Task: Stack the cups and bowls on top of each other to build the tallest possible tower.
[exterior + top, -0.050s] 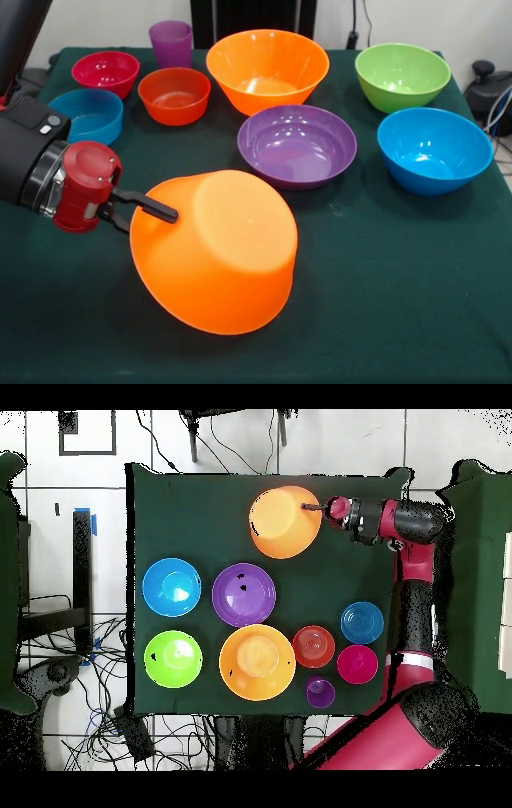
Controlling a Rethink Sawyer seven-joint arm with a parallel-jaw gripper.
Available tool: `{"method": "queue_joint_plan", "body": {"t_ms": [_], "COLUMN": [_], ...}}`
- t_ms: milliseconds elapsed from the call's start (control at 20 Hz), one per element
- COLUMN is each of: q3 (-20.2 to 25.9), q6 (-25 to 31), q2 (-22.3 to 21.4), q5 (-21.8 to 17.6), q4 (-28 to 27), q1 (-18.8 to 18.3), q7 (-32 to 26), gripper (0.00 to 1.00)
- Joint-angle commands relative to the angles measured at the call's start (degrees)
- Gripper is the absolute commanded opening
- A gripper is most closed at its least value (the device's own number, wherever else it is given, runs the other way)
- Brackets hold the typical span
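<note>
One tipped orange bowl [216,252], pinched at its nine-o'clock rim by the gripper [140,210], likely light, stiff, slick; thin edge the only purchase.

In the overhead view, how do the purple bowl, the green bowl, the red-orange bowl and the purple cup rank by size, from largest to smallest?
1. Purple bowl, the widest.
2. Green bowl, slightly narrower.
3. Red-orange bowl, clearly smaller.
4. Purple cup, the smallest circle seen from above.
</note>
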Motion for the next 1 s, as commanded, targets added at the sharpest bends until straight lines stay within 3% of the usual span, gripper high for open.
{"method": "queue_joint_plan", "body": {"t_ms": [50,400,550,1000], "q3": [-8.7,-8.9,-8.7,-11.2], "q6": [1.9,8.6,9.0,0.3], "q2": [2.3,1.9,1.7,-2.3], "q5": [-9.1,-7.9,-8.5,-15.9], "q4": [-6.8,-8.5,-9.8,-9.7], "q1": [2.6,4.0,4.5,5.1], "q7": [-21.3,-18.0,-18.3,-24.2], "gripper": [1.0,1.0,1.0,1.0]}}
